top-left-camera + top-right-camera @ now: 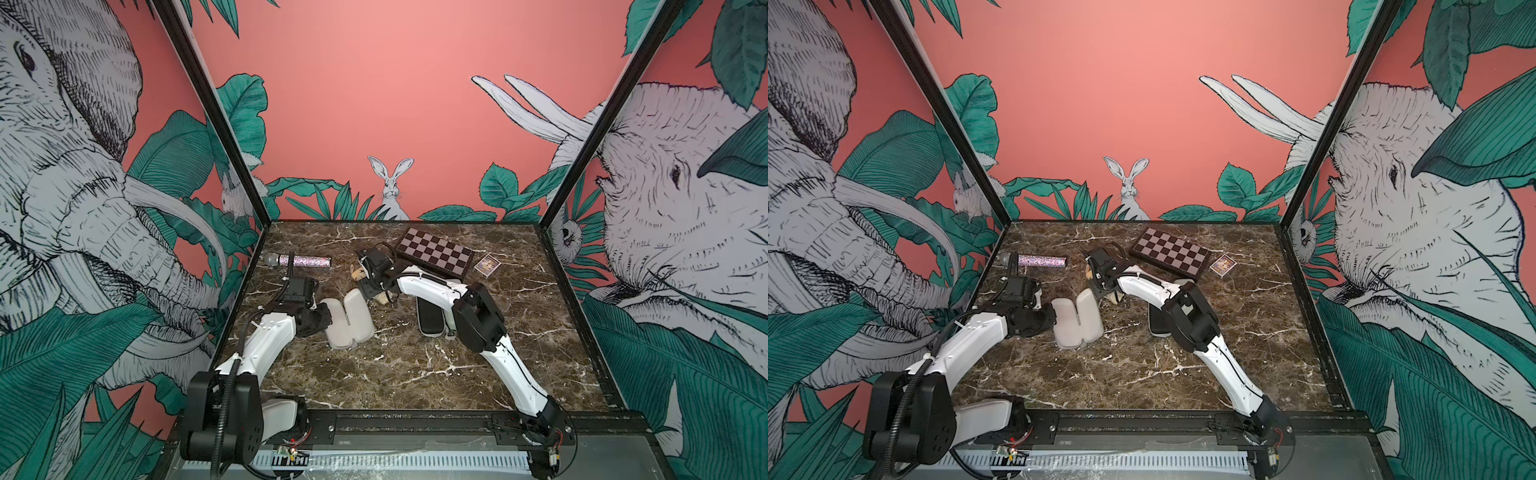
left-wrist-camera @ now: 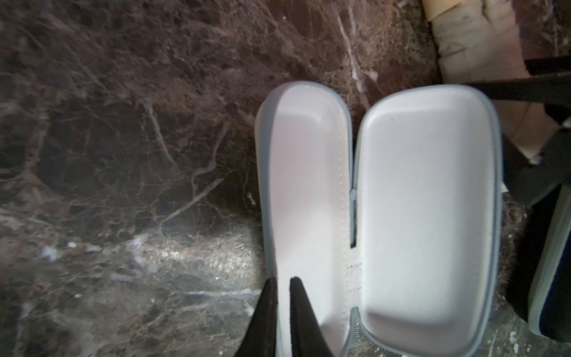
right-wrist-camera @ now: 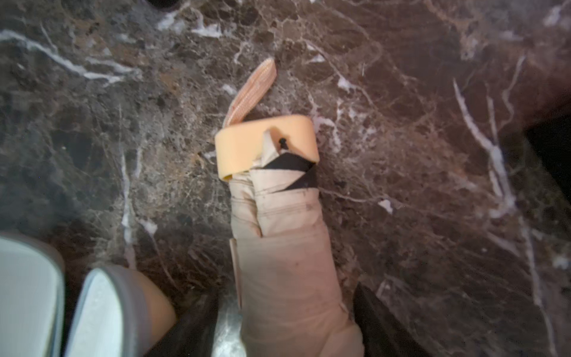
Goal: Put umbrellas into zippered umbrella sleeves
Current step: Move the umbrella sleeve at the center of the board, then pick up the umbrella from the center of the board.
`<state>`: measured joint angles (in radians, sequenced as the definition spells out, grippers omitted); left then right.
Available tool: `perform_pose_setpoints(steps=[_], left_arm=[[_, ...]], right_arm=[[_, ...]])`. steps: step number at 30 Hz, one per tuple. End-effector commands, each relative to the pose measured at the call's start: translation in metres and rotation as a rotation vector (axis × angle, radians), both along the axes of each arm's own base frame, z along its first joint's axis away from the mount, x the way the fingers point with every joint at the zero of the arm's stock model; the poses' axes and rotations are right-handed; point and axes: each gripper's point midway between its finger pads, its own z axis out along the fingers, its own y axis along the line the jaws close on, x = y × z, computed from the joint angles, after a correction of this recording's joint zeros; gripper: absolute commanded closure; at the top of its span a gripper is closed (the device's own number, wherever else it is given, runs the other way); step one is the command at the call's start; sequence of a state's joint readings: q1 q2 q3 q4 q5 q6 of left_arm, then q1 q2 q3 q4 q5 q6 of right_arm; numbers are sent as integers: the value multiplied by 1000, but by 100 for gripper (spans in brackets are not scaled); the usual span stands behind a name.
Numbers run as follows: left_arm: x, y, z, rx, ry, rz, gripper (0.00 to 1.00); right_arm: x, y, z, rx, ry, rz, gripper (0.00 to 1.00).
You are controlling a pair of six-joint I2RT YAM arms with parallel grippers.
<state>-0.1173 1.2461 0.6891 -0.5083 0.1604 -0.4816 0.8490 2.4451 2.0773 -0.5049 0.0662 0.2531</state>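
My left gripper (image 2: pixel 282 282) is clenched on the rim of the open sleeve (image 2: pixel 426 201). The right gripper (image 3: pixel 285 296) straddles the umbrella (image 3: pixel 287 247), which lies on the table (image 3: pixel 432 123) just beside that sleeve; its jaws are not clamped yet. Risk: a loose hold on slack fabric could let the umbrella slip or tilt when lifted, strike the rim and knock the sleeve out of the left pinch.

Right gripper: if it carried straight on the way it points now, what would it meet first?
The tan, crinkled folded compact umbrella. The right gripper straddles it with jaws open, so going on would probably press onto its fabric, with the dark marble tabletop just beneath; depth is unclear.
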Motion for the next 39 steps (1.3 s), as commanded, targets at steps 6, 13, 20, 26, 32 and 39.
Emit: perform_pose_setpoints(steps=[6,13,20,26,32,39], left_arm=[[6,-21,-22,-79,6,-40,87],[15,-34,-20,-72,-3,-70,88],[17,-40,-21,-88,-17,-80,92],[24,-49,-21,-124,-28,-43,94],[14,-39,-17,-78,-27,-23,95],[1,-34,-21,-77,-12,-10,95]], right_arm=[[-2,-27,62,79,-48,4,54],[-8,-43,29,48,44,-25,47],[0,-61,41,93,21,-111,61],[-7,-67,75,104,3,-71,29],[-6,-61,23,39,85,-62,20],[-11,-48,-10,-16,131,-46,23]])
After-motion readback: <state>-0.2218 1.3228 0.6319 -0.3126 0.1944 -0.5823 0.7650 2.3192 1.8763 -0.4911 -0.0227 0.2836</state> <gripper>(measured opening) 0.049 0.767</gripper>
